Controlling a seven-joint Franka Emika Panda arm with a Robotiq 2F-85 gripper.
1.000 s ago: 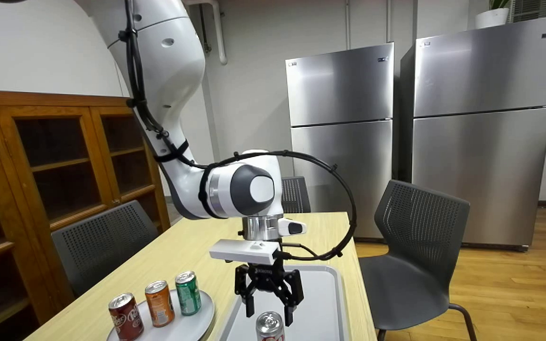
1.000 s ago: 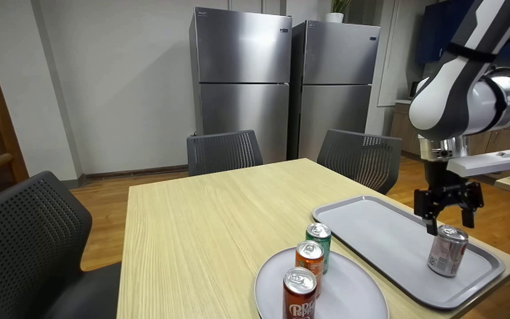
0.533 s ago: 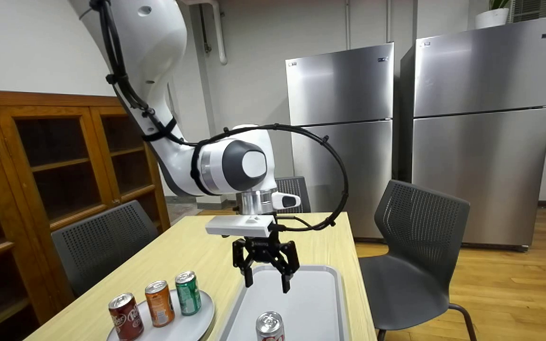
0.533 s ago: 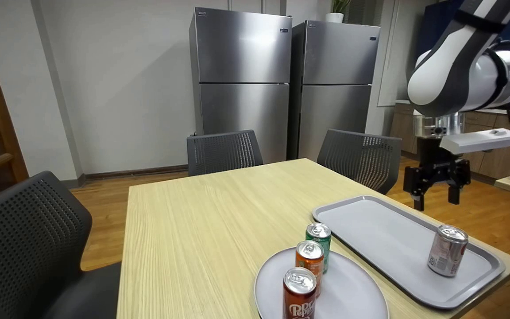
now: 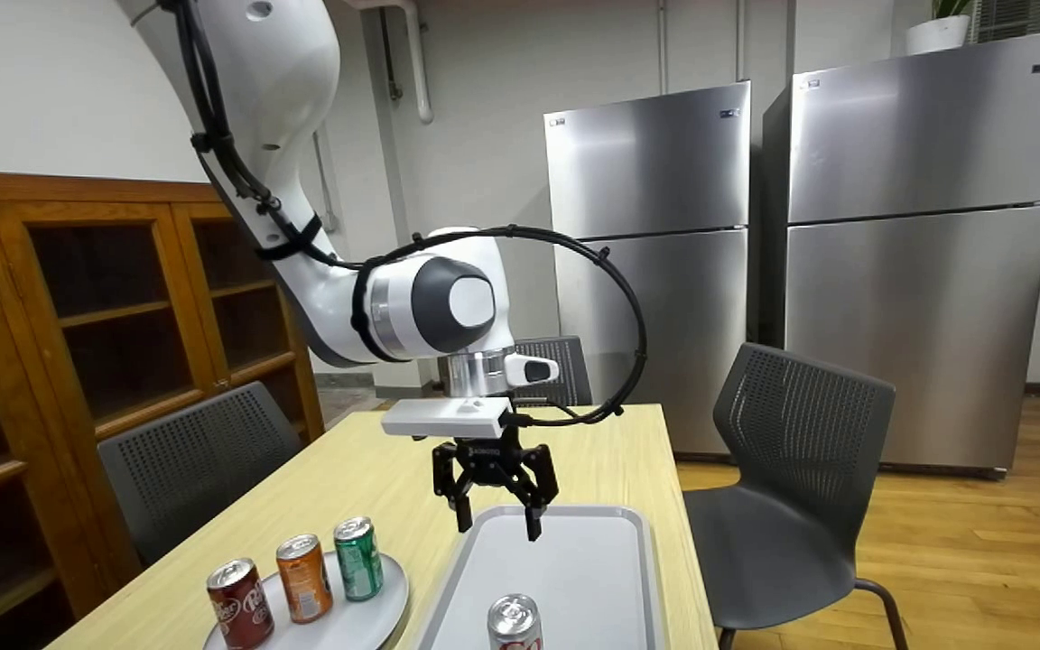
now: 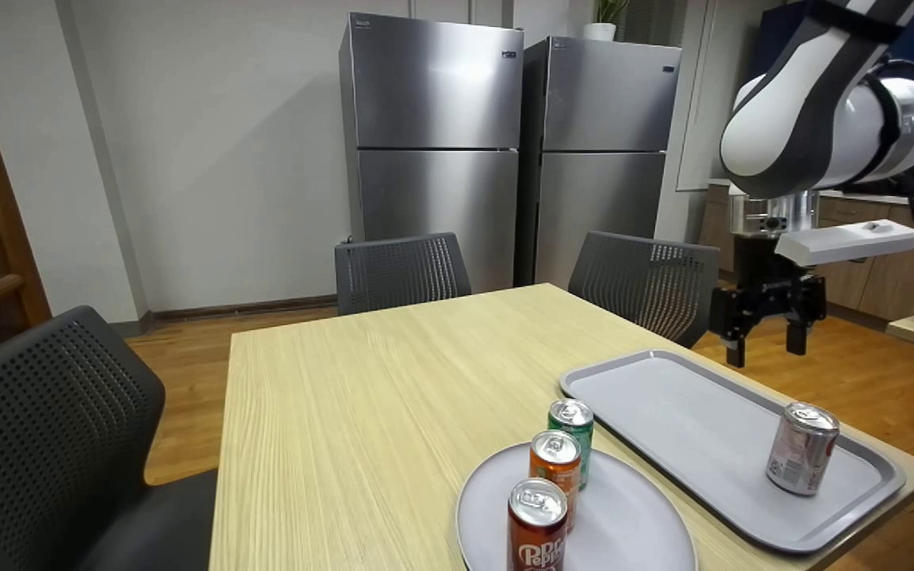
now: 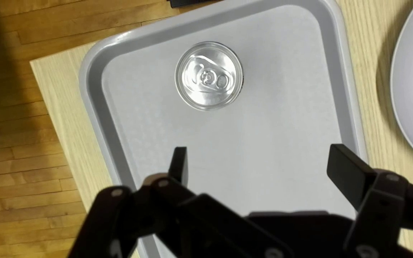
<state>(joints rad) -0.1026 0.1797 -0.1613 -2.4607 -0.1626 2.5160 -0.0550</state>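
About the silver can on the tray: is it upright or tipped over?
Upright: in an exterior view, the silver can stands on its base on the tray, top facing up.

From here I read "Dr Pepper" on the dark red can [image 6: 537, 526], near left. Red letters on the silver can [image 5: 515, 623] are cut off.

The claw [image 5: 498, 534] could pass low along the tray [image 6: 695, 428], but a silver can [image 7: 209, 76] stands near one end.
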